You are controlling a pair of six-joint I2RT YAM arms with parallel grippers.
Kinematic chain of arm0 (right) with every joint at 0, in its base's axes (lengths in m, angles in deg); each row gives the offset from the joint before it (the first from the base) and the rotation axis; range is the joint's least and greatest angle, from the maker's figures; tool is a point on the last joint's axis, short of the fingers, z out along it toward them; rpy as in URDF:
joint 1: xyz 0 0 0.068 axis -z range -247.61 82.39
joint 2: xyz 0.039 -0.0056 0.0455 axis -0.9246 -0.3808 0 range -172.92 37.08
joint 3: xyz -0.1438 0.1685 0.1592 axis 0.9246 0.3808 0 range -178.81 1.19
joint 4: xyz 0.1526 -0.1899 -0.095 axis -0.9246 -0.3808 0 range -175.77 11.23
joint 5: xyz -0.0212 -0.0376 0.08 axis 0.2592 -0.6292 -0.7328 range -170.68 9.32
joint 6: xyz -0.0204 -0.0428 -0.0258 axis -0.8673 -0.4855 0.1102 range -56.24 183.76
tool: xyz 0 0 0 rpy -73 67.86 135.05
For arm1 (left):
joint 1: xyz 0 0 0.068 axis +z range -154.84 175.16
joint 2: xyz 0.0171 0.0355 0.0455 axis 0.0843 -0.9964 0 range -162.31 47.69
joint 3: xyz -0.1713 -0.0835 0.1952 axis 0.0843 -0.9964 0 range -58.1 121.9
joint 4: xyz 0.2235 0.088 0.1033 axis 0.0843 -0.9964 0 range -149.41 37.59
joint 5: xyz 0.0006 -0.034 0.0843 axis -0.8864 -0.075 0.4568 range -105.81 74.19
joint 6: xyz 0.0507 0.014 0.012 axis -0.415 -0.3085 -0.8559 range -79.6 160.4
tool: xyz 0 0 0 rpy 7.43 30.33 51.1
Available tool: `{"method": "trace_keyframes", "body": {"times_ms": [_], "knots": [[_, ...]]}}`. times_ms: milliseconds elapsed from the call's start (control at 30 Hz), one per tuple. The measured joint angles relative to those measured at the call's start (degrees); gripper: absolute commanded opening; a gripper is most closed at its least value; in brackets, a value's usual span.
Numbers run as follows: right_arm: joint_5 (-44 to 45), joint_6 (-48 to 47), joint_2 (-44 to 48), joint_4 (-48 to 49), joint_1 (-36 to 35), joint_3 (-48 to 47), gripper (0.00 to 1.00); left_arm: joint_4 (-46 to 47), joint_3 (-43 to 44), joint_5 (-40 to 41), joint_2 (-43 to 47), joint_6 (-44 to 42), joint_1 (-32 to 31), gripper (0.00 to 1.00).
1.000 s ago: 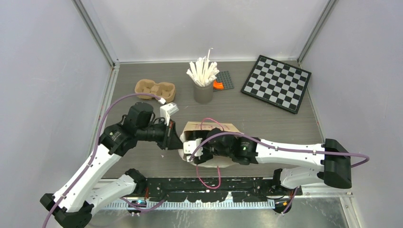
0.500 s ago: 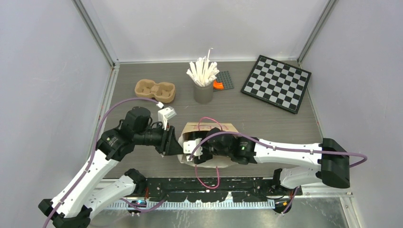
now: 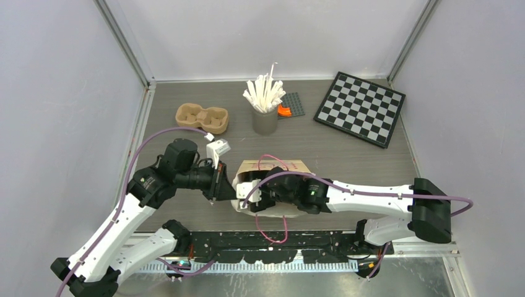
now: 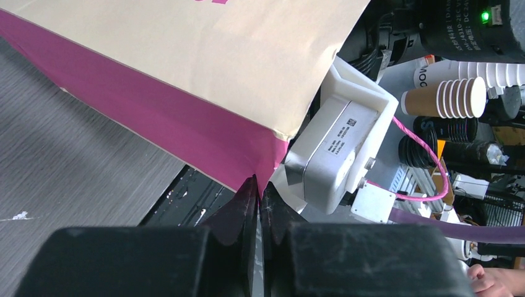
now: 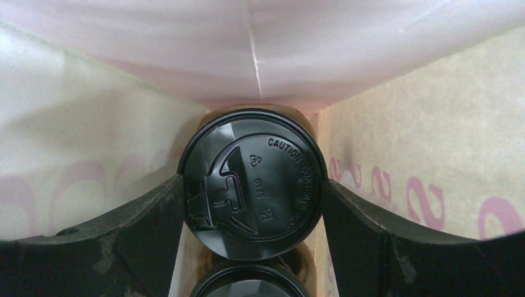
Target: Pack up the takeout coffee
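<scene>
The left gripper (image 4: 260,201) pinches a corner of the paper bag (image 4: 204,68) tight between its fingers. Inside, the right gripper (image 5: 252,185) clamps a lidded coffee cup (image 5: 251,167) by its sides, close by a second cup (image 5: 251,288) — the loading step, I judge. Next: seat it, let go, back out without snagging paper. Far back, the pulp tray (image 3: 202,116) sits apart.
</scene>
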Motion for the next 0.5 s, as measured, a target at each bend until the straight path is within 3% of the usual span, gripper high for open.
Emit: {"method": "trace_keyframes", "body": {"times_ms": [500], "knots": [[1.33,0.13,-2.05,-2.36,0.0,-2.16,0.63,-0.22,-0.02,0.63,0.0,-0.07,0.04,0.01]]}}
